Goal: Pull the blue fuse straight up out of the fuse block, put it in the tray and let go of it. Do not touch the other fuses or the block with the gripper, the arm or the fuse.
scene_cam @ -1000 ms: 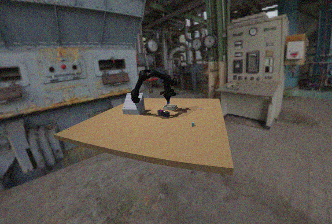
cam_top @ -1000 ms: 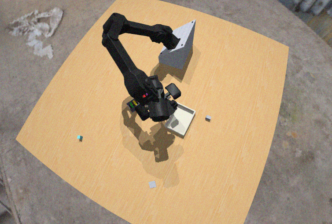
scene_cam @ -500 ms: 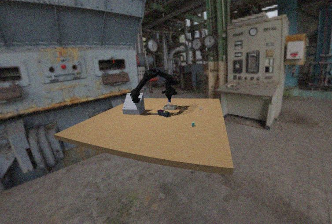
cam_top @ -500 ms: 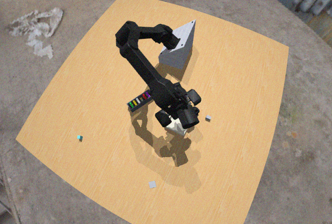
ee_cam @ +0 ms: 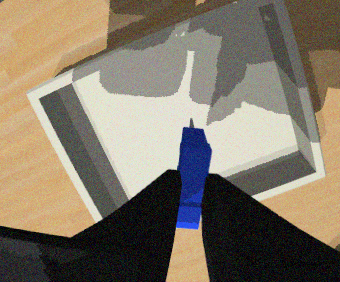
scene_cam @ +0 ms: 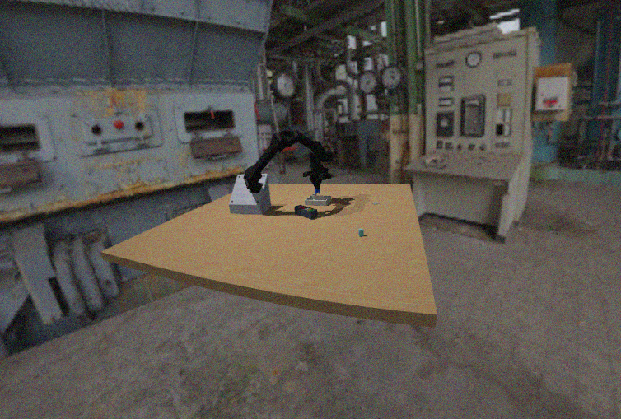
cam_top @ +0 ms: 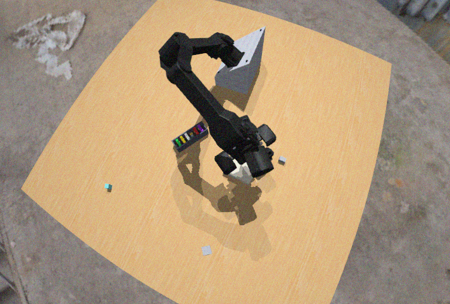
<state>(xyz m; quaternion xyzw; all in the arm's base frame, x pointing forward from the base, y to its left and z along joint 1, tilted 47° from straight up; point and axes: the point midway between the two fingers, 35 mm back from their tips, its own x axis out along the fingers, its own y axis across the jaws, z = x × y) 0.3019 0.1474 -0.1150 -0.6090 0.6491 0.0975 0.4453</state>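
The top view looks steeply down on the whole worktop (cam_top: 308, 111) from high above. The exterior view stands far off, low, facing across it toward the arm. The wrist view looks down close over the tray (ee_cam: 82, 153), which all three share.
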